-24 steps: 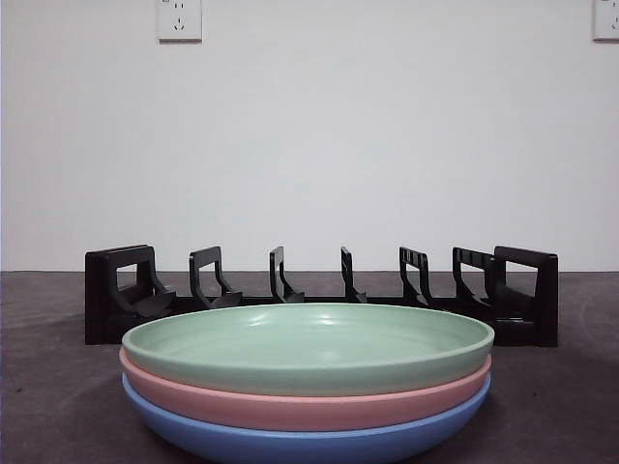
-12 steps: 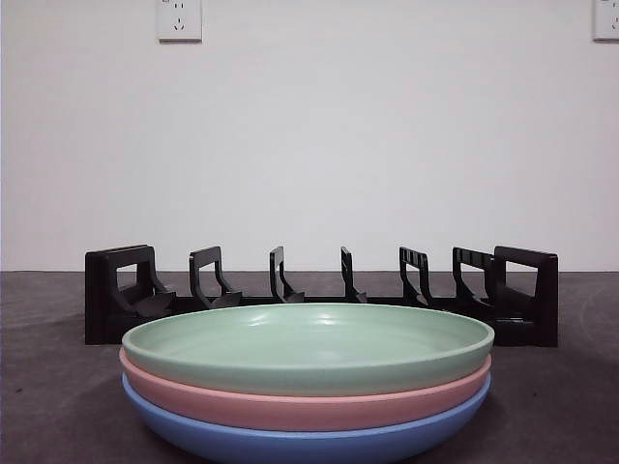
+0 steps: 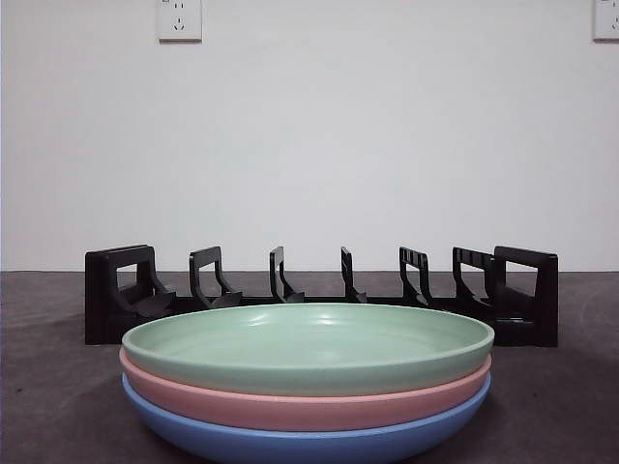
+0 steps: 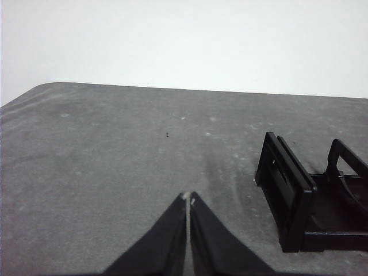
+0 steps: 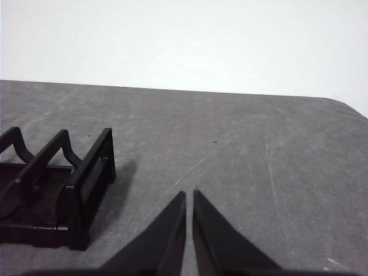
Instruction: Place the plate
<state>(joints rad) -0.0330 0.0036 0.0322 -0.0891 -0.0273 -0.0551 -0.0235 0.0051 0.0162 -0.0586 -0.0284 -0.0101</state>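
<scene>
three stacked plates front only — wrists show rack ends, both grippers seemingly closed.

Rack slots vacant (all); plate stack just in front.

Plate stack: no change across the front views; the green plate, the pink plate and the blue plate sit at the same spot with the same outlines.
Rack: the black rack shows no shift against the earlier front views.
Arms: none comes into the front view at any of the three moments.
Left gripper: no earlier wrist picture to compare with, so any motion cannot be told.
Right gripper: likewise, no earlier wrist picture to compare with.
Light: brightness of the front view is the same throughout.
</scene>
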